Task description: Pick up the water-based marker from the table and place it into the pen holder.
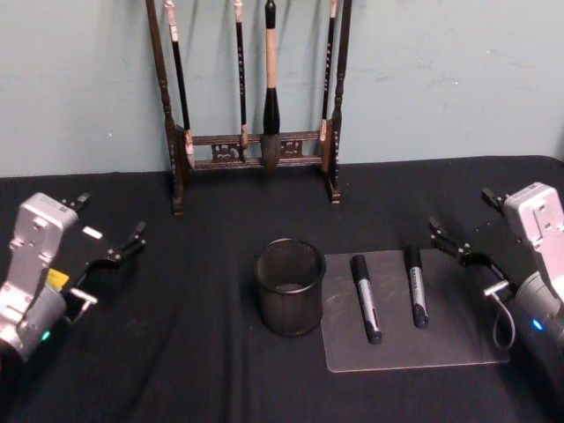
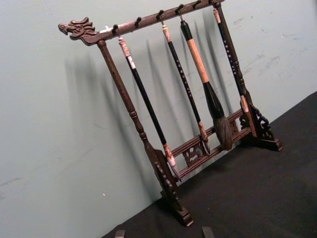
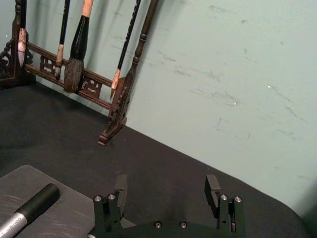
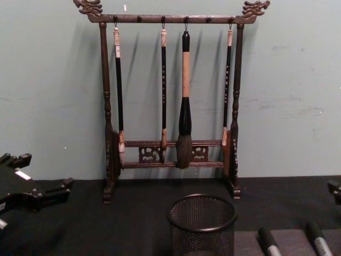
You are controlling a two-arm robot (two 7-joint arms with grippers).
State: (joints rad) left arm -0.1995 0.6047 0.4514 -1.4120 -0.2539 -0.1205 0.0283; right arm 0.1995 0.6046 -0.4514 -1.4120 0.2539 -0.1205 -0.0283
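Now | black table [image 1: 176, 352] | grey mat [image 1: 458, 339] beside pen holder [image 1: 290, 288] | teal wall [image 1: 441, 79]

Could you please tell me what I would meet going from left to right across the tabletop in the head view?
Left claw → round black wire-mesh pen holder → black-capped grey marker → second black-capped grey marker → right claw.

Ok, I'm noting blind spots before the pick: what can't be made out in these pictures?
Print on the left black-capped grey marker and right black-capped grey marker: too small in the head view; which is water-based cannot be told.
The round black wire-mesh pen holder: base cut off by the chest view's bottom edge.
The dark wooden brush rack: top cut off by the head view's upper edge.
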